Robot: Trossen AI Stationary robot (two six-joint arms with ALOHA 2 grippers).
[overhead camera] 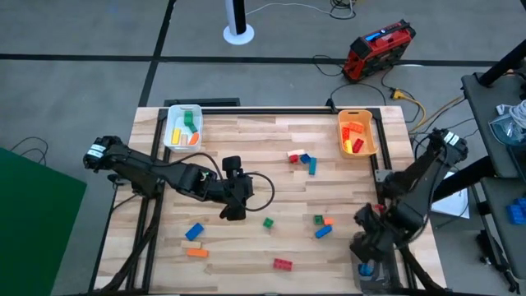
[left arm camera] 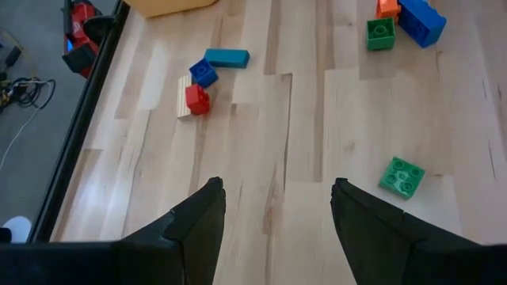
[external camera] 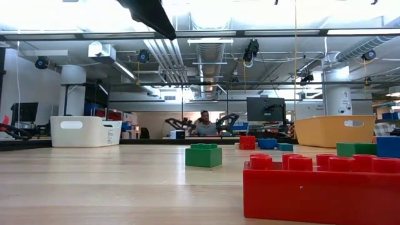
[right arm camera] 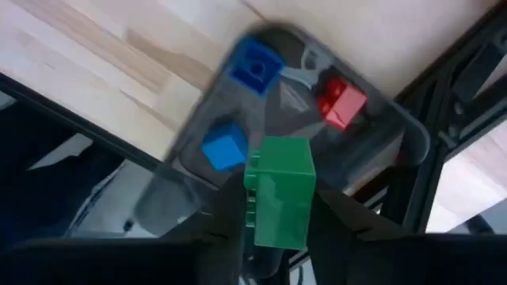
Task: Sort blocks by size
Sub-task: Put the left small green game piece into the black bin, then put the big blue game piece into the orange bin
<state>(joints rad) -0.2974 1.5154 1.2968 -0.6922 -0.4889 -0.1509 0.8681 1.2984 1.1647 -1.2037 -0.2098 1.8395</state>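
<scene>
Hovering over the table's middle in the high view, the left gripper (overhead camera: 233,205) sits amid scattered blocks, a small green one (overhead camera: 268,222) just beside it; the right gripper (overhead camera: 367,247) hangs at the table's near right corner above a grey bin (overhead camera: 371,271). The white bin (overhead camera: 182,127) and orange bin (overhead camera: 357,133) at the far edge already hold bricks, so sorting looks partway done.

Low view: a long red block (external camera: 322,187) with round studs fills the foreground, glossy plastic on pale wood grain; the green square brick (external camera: 204,155) stands behind it.

Left wrist view: its dark fingers (left arm camera: 198,218) stand wide apart and empty, probably lining up on the green four-stud brick (left arm camera: 402,176).

Right wrist view: the fingers (right arm camera: 230,214) pinch a studded green block (right arm camera: 279,190) above the grey bin (right arm camera: 364,119), which holds two blue bricks and a red one, likely ready for dropping.
</scene>
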